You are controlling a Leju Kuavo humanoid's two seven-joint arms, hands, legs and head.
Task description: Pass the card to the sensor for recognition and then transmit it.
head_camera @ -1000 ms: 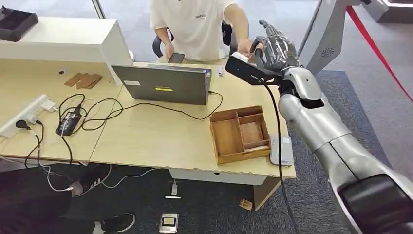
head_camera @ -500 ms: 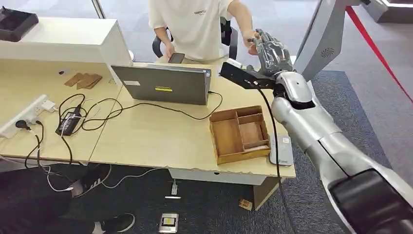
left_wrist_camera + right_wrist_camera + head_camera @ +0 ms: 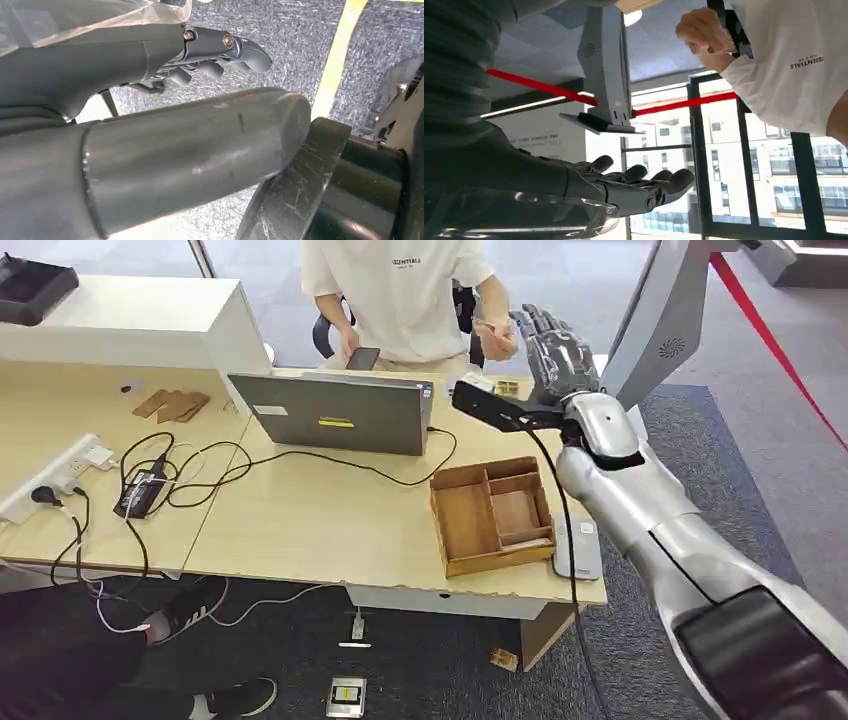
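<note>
Already handed over

Now the right hand is raised past the desk's far edge, fingers spread, holding nothing. The person's hand just beside it pinches the card. The left hand hangs, fingers loosely curled, empty.

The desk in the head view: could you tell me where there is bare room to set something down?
The desk is bare between the laptop and its near edge, left of the wooden tray. The left end is crowded with cables and a power strip.
</note>
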